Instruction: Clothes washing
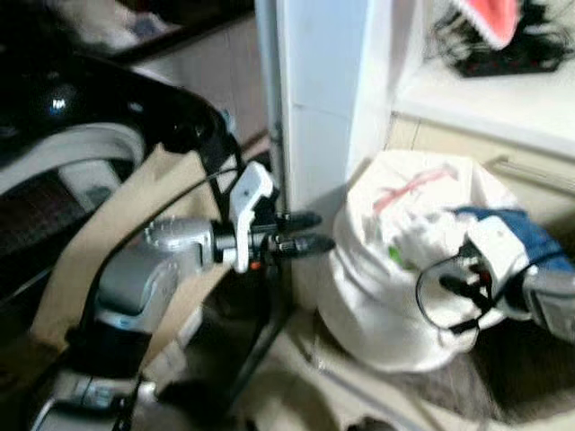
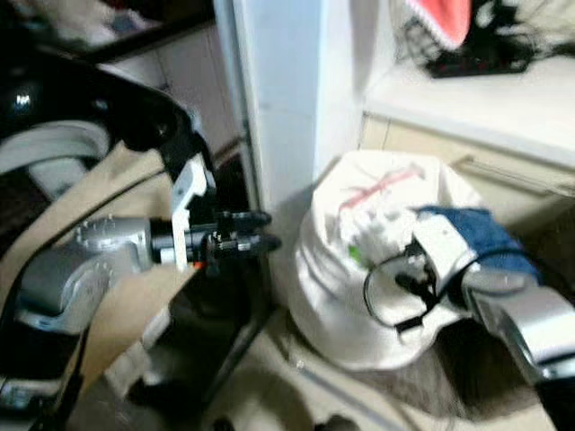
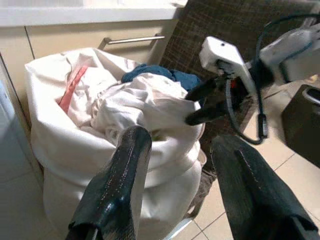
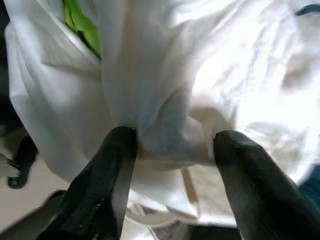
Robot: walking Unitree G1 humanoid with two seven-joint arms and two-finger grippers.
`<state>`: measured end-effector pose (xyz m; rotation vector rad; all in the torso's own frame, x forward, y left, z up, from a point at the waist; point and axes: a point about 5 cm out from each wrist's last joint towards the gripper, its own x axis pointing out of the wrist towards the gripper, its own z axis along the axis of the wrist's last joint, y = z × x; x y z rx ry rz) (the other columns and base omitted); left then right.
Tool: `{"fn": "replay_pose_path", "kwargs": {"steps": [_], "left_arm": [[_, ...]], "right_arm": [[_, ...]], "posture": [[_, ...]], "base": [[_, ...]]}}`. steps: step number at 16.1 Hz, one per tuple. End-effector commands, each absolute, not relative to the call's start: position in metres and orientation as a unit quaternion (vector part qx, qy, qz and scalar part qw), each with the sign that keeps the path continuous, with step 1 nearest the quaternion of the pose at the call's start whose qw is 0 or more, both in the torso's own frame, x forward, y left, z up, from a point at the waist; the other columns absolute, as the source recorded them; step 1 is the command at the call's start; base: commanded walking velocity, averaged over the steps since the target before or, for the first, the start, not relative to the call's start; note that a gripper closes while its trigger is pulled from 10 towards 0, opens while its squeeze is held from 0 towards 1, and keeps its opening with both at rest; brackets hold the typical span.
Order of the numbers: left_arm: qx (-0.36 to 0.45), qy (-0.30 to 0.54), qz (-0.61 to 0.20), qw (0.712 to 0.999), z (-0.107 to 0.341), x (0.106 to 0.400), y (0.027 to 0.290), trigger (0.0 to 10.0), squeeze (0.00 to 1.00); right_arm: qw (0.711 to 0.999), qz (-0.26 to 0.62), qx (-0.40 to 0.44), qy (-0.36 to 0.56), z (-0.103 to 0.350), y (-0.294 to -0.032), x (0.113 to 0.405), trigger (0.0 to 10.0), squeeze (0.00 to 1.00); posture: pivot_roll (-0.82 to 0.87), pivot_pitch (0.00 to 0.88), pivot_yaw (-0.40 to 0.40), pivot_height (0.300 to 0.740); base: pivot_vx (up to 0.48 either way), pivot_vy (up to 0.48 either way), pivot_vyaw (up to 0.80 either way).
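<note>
Right wrist view has the right gripper (image 4: 170,150) spread around a fold of white cloth (image 4: 165,100) atop the laundry bag (image 1: 395,296), while the left gripper (image 1: 301,232), parted, hovers beside it.

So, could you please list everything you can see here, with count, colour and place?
Laundry bag: one, white, beside the white pillar, full of clothes.
White garment: one, on top in the bag.
Blue garment: one, at the bag's far side.
Green item: one, tucked among the white cloth.
White pillar: one, between the washer and the bag.
Washing machine door: one, black, open on the robot's left.
Cabinet handle: one, metallic, behind the bag.
Dark bundle of cables: one, on the white counter, red cloth over it.
Left gripper: black fingers open, pointing toward the bag.
Right gripper: fingers open around a fold of white cloth.
</note>
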<state>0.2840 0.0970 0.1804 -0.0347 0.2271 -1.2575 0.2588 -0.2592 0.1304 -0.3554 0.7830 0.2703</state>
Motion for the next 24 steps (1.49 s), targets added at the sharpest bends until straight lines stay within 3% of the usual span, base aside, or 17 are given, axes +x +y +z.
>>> {"fn": "replay_pose_path", "kwargs": {"steps": [1, 16, 20, 23, 24], "left_arm": [[-0.01, 0.11, -0.584, 0.805, 0.182, 0.284, 0.098, 10.0, 0.0], [-0.027, 0.071, -0.508, 0.858, 0.188, 0.297, 0.101, 10.0, 0.0], [-0.025, -0.004, -0.444, 0.896, 0.201, 0.31, 0.101, 10.0, 0.0], [-0.026, -0.037, -0.453, 0.89, 0.211, 0.31, 0.085, 10.0, 0.0], [-0.057, -0.047, -0.476, 0.876, 0.216, 0.308, 0.071, 10.0, 0.24]], "right_arm": [[0.907, 0.125, -0.169, 0.364, 0.133, -0.262, 0.263, 0.0, 0.0], [0.947, 0.113, -0.083, 0.29, 0.136, -0.268, 0.278, 0.0, 0.0], [0.971, 0.176, 0.052, 0.156, 0.183, -0.252, 0.286, 0.0, 0.0], [0.956, 0.269, 0.109, 0.049, 0.23, -0.235, 0.282, 0.0, 0.0], [0.934, 0.333, 0.125, -0.007, 0.259, -0.223, 0.277, 0.0, 0.0]], "posture": [[-0.14, 0.044, 0.086, 0.74], [-0.14, 0.025, 0.08, 0.74], [-0.16, 0.02, 0.067, 0.74], [-0.16, 0.017, 0.065, 0.74], [-0.18, 0.011, 0.065, 0.74]], "base": [[0.0, 0.0, 0.0], [0.0, 0.0, 0.0], [0.0, 0.0, 0.0], [0.0, 0.0, 0.0], [0.0, 0.0, 0.0]]}}
